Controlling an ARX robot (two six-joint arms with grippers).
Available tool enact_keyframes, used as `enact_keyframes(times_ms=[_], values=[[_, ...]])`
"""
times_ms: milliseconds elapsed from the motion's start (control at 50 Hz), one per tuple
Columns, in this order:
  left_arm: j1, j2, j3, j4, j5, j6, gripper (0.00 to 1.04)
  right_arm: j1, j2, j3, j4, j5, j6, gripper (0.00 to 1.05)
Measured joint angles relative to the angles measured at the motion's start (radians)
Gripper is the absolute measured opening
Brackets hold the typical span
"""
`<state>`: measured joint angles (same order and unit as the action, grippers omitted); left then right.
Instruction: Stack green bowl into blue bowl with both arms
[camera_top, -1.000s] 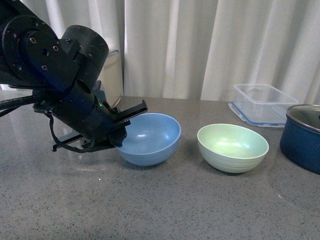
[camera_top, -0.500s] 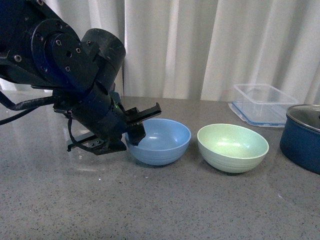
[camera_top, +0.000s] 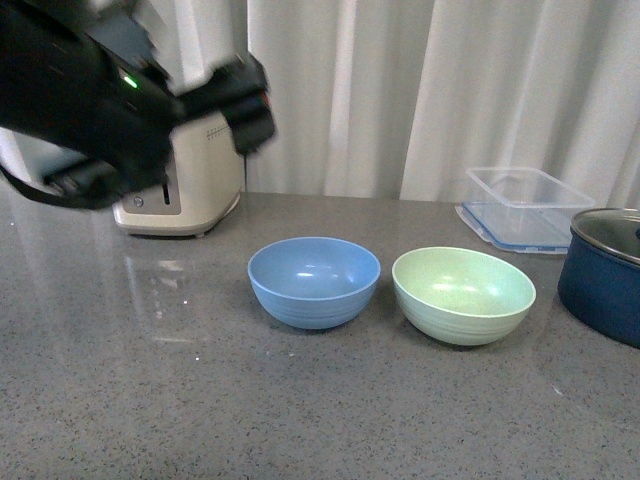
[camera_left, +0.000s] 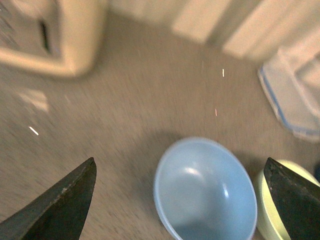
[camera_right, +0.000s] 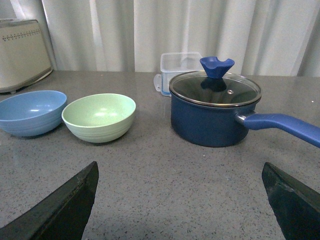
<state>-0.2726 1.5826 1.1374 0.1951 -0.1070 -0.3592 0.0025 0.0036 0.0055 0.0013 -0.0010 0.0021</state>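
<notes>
jaws of both grippers stand spread wide and empty. left gripper looks down on the blue bowl, seen between its fingertips and clear of them. right gripper is low over the table, on the near side of both bowls. only the front view shows the left arm, blurred, high before the toaster. green bowl sits just right of the blue one, not touching it. only the right wrist view shows the whole lidded pot.

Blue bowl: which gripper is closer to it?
Left. The left gripper hovers above the blue bowl; the right gripper sits farther off, past the green bowl.
</notes>
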Motion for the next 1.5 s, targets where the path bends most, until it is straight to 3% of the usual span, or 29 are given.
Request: enact_keyframes(times_ms=[80,140,260,500,800,900,1500], values=[[0.027,-0.169,-0.175,0.245,-0.109,0.155,0.88,0.0,0.0,0.0,0.0,0.0,0.0,0.95],[0.053,-0.246,-0.288,0.357,-0.114,0.248,0.76,0.0,0.0,0.0,0.0,-0.001,0.0,0.95],[0.085,-0.307,-0.463,0.43,-0.082,0.312,0.56,0.0,0.0,0.0,0.0,0.0,0.0,0.95],[0.151,-0.488,-0.762,0.526,-0.011,0.344,0.03,0.0,0.0,0.0,0.0,0.0,0.0,0.95],[0.196,-0.64,-0.928,0.531,0.037,0.351,0.04,0.0,0.0,0.0,0.0,0.0,0.0,0.95],[0.251,-0.691,-0.965,0.517,0.101,0.351,0.04,0.0,0.0,0.0,0.0,0.0,0.0,0.95],[0.271,-0.999,-1.116,0.369,0.104,0.351,0.04,0.0,0.0,0.0,0.0,0.0,0.0,0.95]])
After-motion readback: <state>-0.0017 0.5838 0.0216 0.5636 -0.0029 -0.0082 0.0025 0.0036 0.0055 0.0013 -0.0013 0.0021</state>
